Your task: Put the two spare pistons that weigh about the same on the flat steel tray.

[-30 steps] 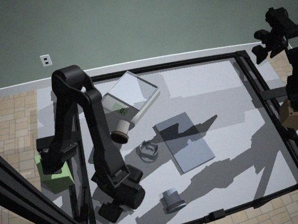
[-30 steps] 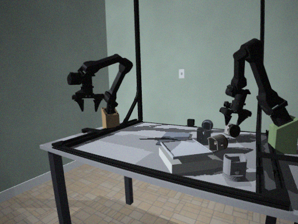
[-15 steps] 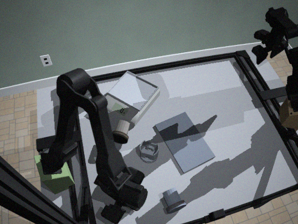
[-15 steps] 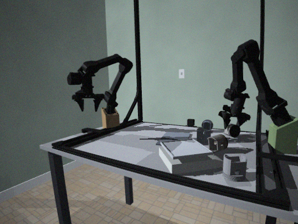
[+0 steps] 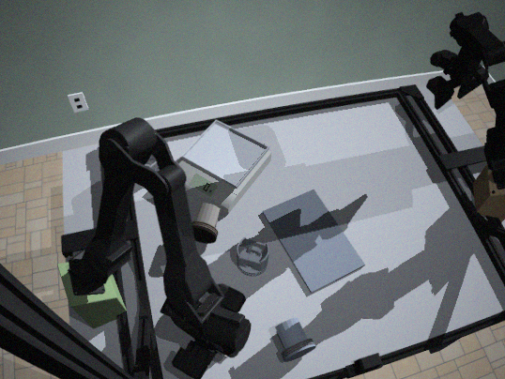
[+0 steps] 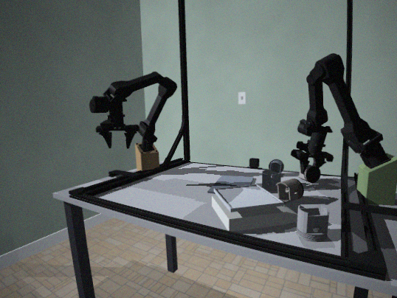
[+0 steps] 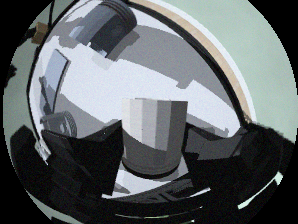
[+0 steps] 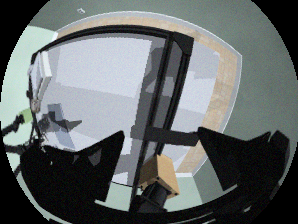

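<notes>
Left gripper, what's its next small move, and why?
I'd probably ease the left gripper a touch further closed, without lifting. Its fingers flank the upright pale piston, apparently at its sides, but a firm hold can't be confirmed from these views, and a loosely held piston might slip.

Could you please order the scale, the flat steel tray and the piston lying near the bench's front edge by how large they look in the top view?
1. flat steel tray
2. scale
3. piston

Tray and scale are close: unsure.
</notes>
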You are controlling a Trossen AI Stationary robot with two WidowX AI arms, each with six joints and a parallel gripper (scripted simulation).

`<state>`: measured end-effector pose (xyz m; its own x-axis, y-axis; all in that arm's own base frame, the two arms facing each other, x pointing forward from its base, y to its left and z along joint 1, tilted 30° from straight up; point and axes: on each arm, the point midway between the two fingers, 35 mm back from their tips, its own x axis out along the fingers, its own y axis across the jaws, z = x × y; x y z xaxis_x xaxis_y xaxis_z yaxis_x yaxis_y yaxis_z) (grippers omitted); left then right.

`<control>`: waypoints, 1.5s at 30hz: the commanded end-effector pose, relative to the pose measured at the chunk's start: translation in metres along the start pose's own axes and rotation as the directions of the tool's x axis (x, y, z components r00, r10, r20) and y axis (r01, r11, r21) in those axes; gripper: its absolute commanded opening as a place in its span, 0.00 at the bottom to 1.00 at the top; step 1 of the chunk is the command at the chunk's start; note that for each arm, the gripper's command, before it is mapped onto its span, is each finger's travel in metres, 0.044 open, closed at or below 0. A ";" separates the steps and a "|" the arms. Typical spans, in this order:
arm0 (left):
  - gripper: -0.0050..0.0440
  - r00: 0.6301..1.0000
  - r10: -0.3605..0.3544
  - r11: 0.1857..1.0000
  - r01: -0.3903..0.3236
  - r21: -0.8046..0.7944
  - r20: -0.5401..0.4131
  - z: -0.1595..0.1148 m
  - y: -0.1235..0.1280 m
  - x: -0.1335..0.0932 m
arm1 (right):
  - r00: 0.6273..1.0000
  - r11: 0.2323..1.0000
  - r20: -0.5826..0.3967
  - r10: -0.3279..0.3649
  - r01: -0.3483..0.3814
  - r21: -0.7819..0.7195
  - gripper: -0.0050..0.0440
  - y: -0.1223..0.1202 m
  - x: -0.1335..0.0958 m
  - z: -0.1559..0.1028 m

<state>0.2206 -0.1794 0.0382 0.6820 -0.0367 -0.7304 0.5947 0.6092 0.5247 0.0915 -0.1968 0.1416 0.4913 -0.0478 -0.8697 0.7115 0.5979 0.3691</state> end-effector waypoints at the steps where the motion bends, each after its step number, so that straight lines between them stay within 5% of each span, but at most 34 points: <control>1: 0.43 1.000 -0.004 1.000 0.004 0.005 -0.009 -0.003 -0.001 0.002 | 1.000 1.000 0.001 0.003 -0.003 -0.002 1.00 0.000 0.000 0.000; 16: 0.43 1.000 -0.004 1.000 0.004 0.005 -0.009 -0.003 -0.001 0.002 | 1.000 1.000 0.001 0.003 -0.003 -0.002 1.00 0.000 0.000 0.000; 45: 0.43 1.000 -0.004 1.000 0.004 0.005 -0.009 0.006 0.004 -0.039 | 1.000 1.000 0.001 0.003 -0.003 -0.002 1.00 0.000 0.000 0.000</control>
<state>0.2001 -0.1752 0.0603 0.6636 -0.0156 -0.7479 0.6066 0.5964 0.5258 0.0915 -0.1968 0.1416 0.4914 -0.0478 -0.8696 0.7115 0.5980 0.3691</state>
